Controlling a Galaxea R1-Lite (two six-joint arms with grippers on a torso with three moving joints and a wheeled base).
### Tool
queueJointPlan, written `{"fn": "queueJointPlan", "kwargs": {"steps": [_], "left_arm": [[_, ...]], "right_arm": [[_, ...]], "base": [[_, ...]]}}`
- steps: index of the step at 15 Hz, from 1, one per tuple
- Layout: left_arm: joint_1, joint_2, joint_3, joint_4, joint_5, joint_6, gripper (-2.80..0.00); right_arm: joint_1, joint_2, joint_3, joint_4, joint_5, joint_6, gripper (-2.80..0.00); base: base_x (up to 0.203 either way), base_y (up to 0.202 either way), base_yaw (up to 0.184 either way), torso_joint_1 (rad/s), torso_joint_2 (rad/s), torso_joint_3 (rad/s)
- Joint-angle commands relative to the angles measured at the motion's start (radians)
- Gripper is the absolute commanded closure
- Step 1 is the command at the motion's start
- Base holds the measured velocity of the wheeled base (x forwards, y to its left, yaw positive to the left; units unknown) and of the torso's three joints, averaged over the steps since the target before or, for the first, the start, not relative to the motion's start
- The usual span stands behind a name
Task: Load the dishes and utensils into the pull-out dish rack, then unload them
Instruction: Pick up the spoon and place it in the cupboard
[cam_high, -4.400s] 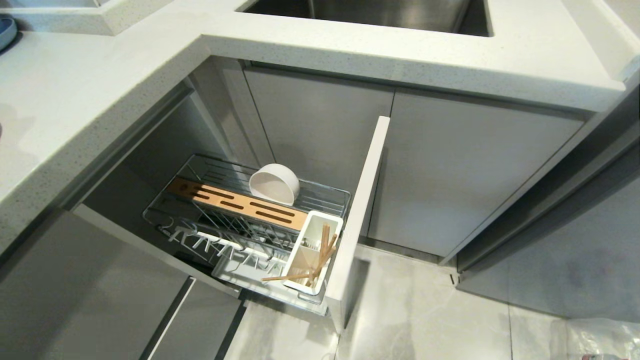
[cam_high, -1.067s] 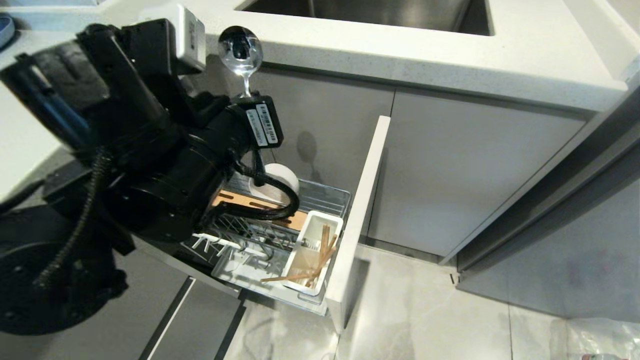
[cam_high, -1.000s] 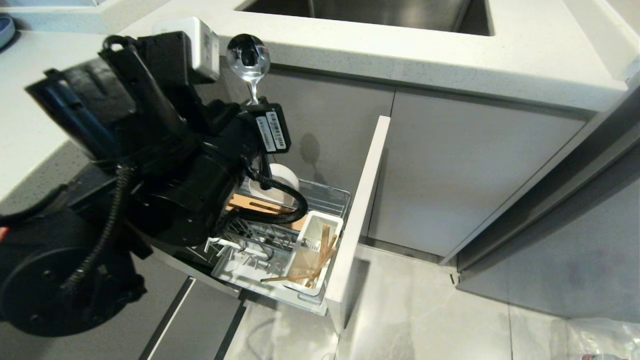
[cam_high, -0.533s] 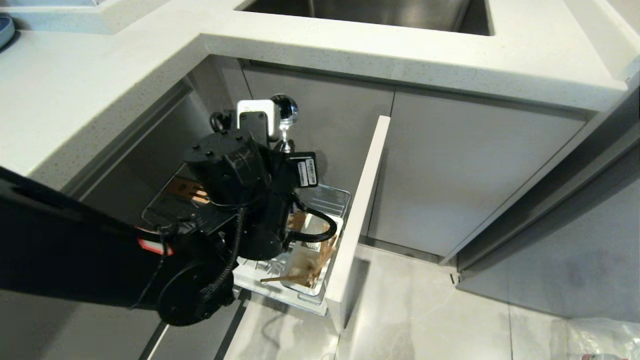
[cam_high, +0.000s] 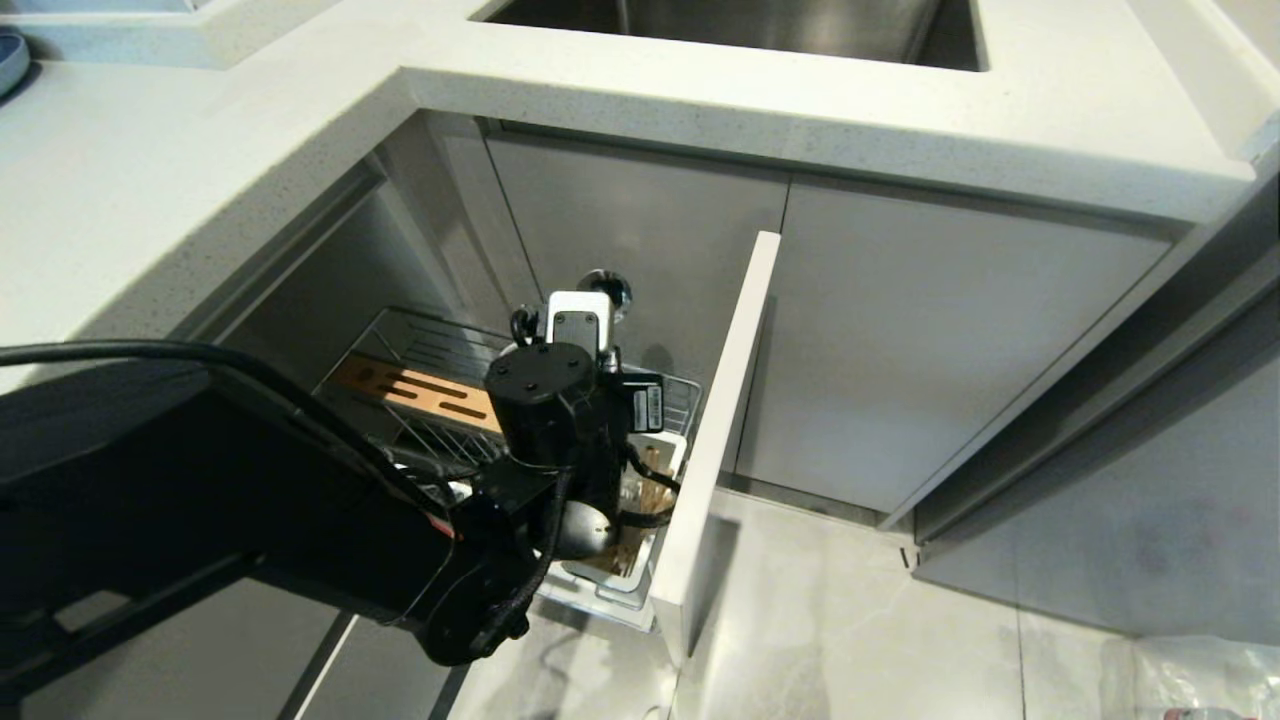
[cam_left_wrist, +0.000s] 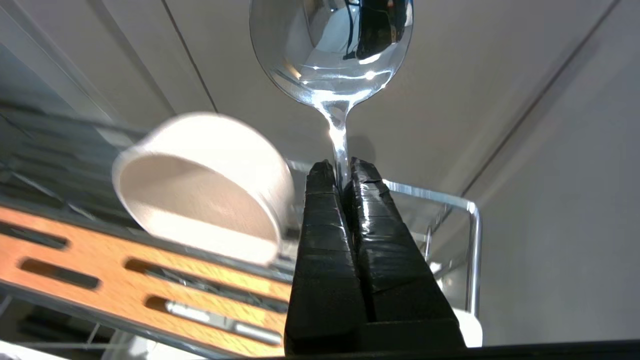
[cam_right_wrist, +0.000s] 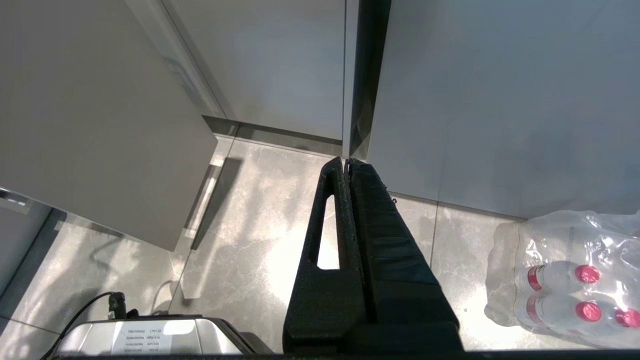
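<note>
**Inspector:** While the cabinet front (cam_high: 722, 400) stands pulled out from under the white countertop (cam_high: 180, 190), what sits behind it?

**Assistant:** The pull-out dish rack (cam_high: 400, 345), a chrome wire basket with a slotted bamboo strip (cam_high: 415, 383) along its middle. The left arm reaches in from the near left and covers the rack's right end.

**Inspector:** And the dish?

**Assistant:** Hidden behind the arm from the head camera. The left wrist camera shows the off-white bowl (cam_left_wrist: 200, 185) tipped on its side in the basket, just beyond the bamboo strip, mouth toward the camera.

**Inspector:** Utensil cup?

**Assistant:** The white cup (cam_high: 640, 560) is at the rack's near right corner, against the cabinet front, mostly covered. Chopsticks (cam_high: 655, 475) show inside it.

**Inspector:** Left gripper?

**Assistant:** The left gripper (cam_left_wrist: 340, 172) is pinching the thin handle of the spoon (cam_left_wrist: 330, 50), fingers pressed against it. The spoon's bowl stands above the fingertips, over the rack's right end.

**Inspector:** Right gripper?

**Assistant:** The right gripper (cam_right_wrist: 346, 165) hangs over the floor, fingers pressed together, holding nothing. Wrapped bottles (cam_right_wrist: 575, 285) lie nearby.
</note>
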Motion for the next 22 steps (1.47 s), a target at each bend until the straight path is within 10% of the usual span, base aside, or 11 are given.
{"fn": "queueJointPlan", "kwargs": {"steps": [1,22], "left_arm": [[0.0,0.036,0.0,-0.006,0.004,-0.003,0.0],[0.015,0.155,-0.028,-0.091,0.013,-0.015,0.0]], "right_arm": [[0.0,0.0,0.002,0.0,0.0,0.0,0.0],[0.0,0.0,0.002,0.0,0.0,0.0,0.0]], "base": [[0.0,0.0,0.0,0.0,0.0,0.0],[0.0,0.0,0.0,0.0,0.0,0.0]]}}
